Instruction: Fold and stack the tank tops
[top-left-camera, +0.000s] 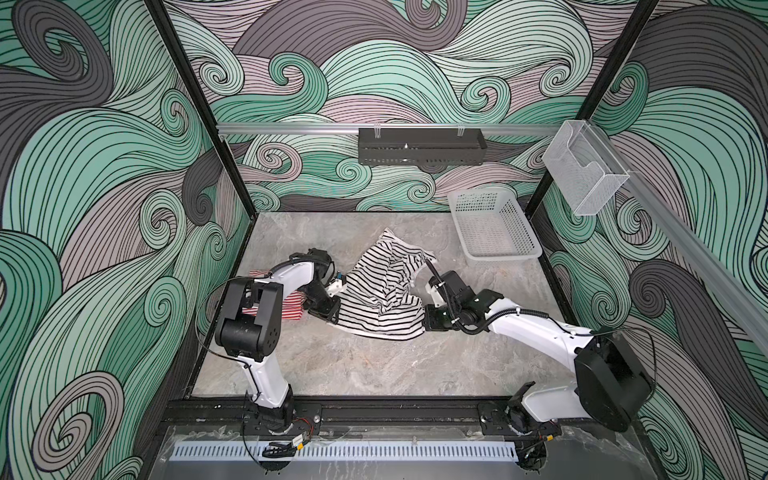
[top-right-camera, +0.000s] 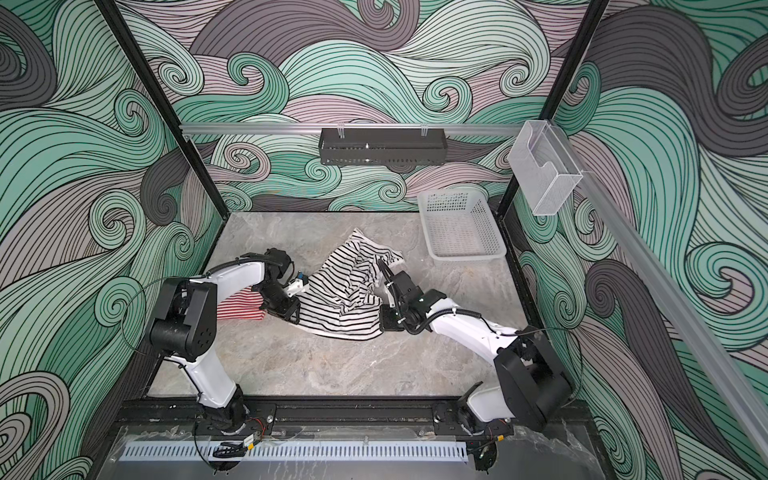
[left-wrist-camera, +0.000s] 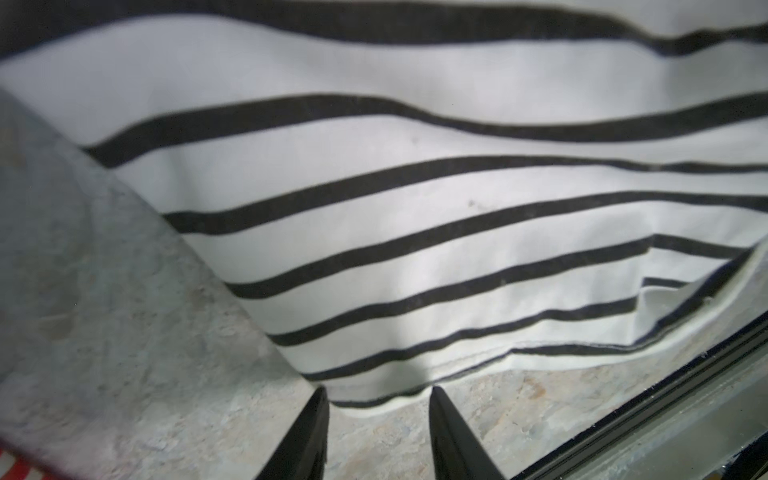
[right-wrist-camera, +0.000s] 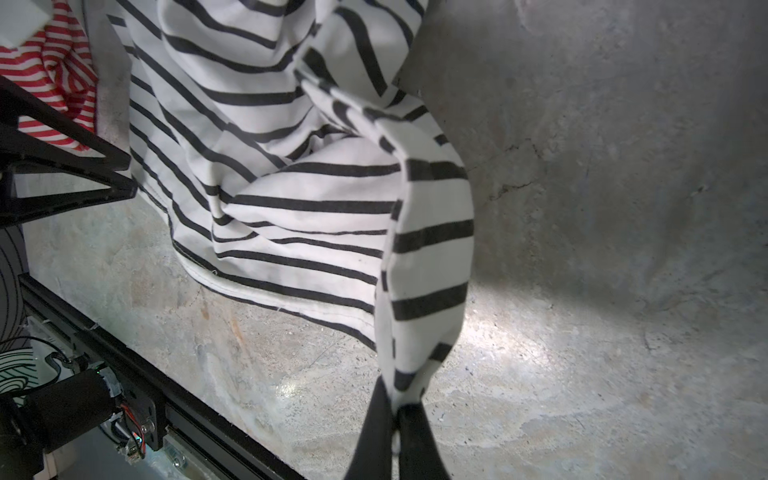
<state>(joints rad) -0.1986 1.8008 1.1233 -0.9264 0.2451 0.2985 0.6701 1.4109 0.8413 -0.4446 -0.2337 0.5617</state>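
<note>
my right gripper (right-wrist-camera: 397, 419) is pinched tight on an edge of the crumpled white tank top with thin black stripes (top-left-camera: 382, 291), mid grey marbled tabletop (top-left-camera: 374, 365). left gripper (left-wrist-camera: 378, 428) sits fingers apart at its hem. red-and-white striped tank top (top-left-camera: 293, 309) lies beside it, under my left arm (top-left-camera: 291, 274).

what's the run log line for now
right gripper: shut on black-striped tank top | left gripper: open at its hem | red-striped tank top: on table
</note>
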